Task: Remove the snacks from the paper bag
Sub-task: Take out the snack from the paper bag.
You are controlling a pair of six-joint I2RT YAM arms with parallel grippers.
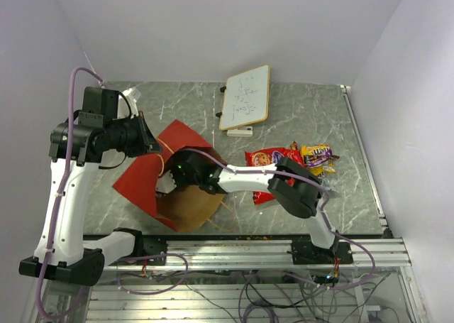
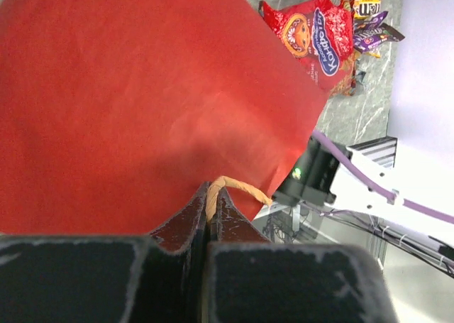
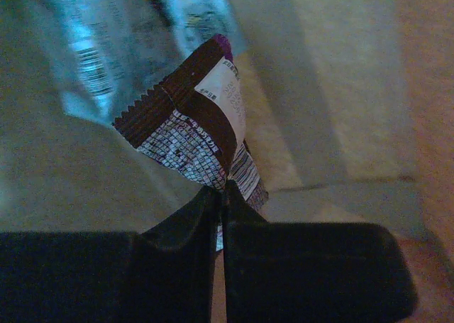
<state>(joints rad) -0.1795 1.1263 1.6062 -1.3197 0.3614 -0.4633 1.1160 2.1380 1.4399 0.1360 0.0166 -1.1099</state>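
Observation:
The paper bag (image 1: 152, 177), red outside and brown inside, lies tipped on the table left of centre, its mouth toward the near edge. My left gripper (image 2: 213, 195) is shut on its twisted paper handle (image 2: 237, 187) and holds the bag's red side (image 2: 142, 96) up. My right gripper (image 3: 221, 194) is inside the bag, shut on a brown candy bar (image 3: 195, 128). A silver wrapper (image 3: 120, 39) lies behind it. The red cookie packet (image 1: 269, 160) and several small candy bars (image 1: 318, 156) lie on the table at the right.
A small whiteboard (image 1: 245, 97) leans at the back centre. The aluminium rail (image 1: 269, 250) runs along the near edge. White walls close in the table on three sides. The right arm (image 1: 248, 177) stretches leftward across the table's middle.

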